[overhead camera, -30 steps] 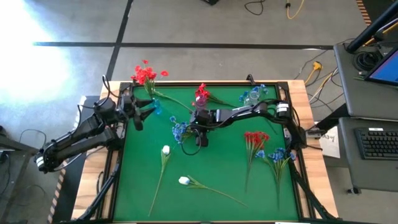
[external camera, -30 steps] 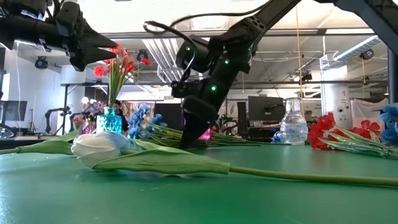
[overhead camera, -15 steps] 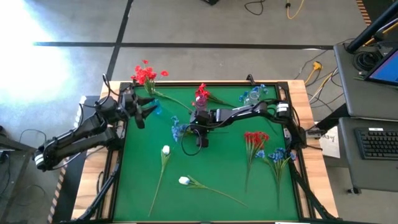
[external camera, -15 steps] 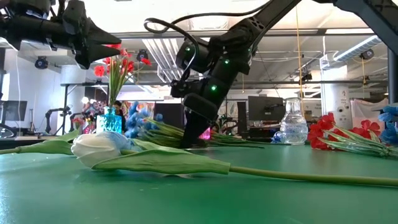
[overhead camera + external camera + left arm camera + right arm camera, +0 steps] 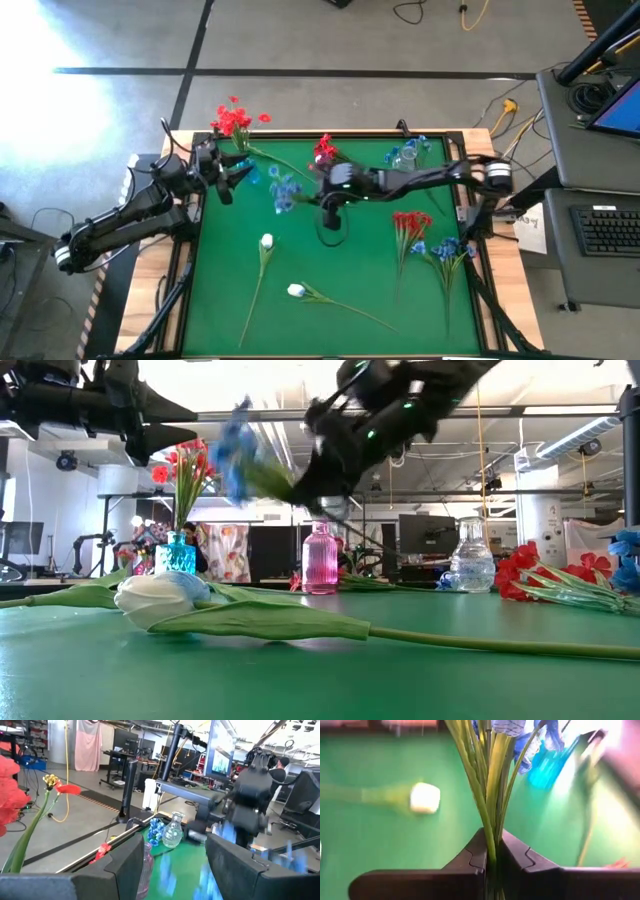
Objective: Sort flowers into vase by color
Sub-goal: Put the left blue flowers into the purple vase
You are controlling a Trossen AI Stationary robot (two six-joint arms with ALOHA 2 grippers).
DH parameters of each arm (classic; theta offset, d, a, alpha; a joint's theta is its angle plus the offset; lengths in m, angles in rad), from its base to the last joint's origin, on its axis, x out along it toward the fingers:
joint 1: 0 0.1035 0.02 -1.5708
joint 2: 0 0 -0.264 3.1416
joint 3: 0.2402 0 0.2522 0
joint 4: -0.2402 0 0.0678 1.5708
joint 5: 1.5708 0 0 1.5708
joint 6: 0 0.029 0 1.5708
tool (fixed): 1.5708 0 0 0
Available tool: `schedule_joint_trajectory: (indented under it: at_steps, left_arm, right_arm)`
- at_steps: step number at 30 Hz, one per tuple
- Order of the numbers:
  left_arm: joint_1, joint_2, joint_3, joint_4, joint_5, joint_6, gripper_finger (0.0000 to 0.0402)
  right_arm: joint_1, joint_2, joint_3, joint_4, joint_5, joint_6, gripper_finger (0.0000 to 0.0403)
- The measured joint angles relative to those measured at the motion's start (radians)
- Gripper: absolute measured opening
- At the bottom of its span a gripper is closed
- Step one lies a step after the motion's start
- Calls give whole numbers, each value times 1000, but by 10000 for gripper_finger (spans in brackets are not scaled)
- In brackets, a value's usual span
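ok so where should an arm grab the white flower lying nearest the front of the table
Grip the white flower on its thin green stem, partway along and clear of the soft bud, coming straight down from above. It lies flat on the green mat with open space on both sides, so the fingers should close across the stem.

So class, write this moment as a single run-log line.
right gripper: shut on blue flowers, lifted above table | left gripper: open, near blue vase
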Motion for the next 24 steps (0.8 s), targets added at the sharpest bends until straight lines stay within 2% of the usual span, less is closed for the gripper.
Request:
schedule_joint_trajectory:
  at_steps: [3,6,8,10,16,24]
  left_arm:
    - [0,0,0,6,0,-1,199]
    - [0,1,0,21,0,-13,199]
    - [0,0,0,35,0,-19,199]
    - [0,0,0,44,0,-22,199]
    - [0,1,0,50,-1,-24,199]
    - [0,1,0,51,-2,-24,199]
  right_arm:
    - [-13,-65,-147,353,66,37,19]
    - [-33,-85,-258,678,195,73,19]
    - [-49,-78,-304,846,279,96,19]
    - [-71,-58,-326,976,308,130,19]
    - [-129,19,-287,1156,302,218,19]
    - [-193,69,-155,1154,303,218,22]
